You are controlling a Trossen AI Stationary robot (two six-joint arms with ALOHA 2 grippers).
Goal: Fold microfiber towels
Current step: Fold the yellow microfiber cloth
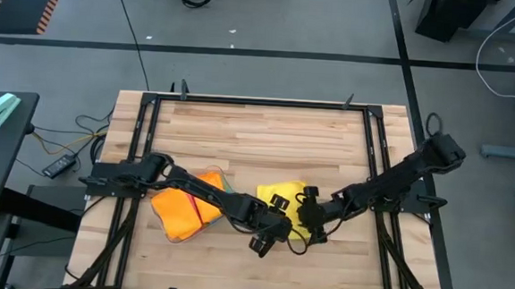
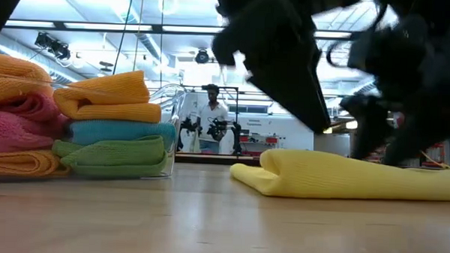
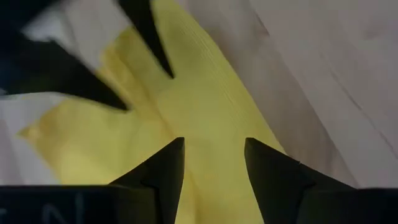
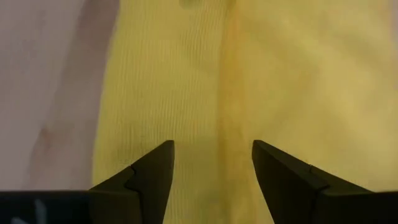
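1. To your left claw's left: a stack of folded towels (image 2: 109,126), orange, blue and green, in a clear tray (image 2: 171,125); more orange and pink towels (image 2: 15,119) sit beside it.
2. Left claw (image 1: 265,241): fingers parted, nothing between them, just above the yellow towel's (image 1: 291,205) near edge.
3. Right claw (image 1: 311,227): about half open, gripping nothing, over the same towel, which lies on the bench (image 1: 258,131) under both claws.

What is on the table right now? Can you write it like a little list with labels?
towel being worked on: soft yellow microfiber towel, partly folded, lying on the wooden table
left gripper: open, above the yellow towel
right gripper: open, above the same towel
stack: folded orange, pink, blue and green towels in a clear plastic tray
background: a person standing
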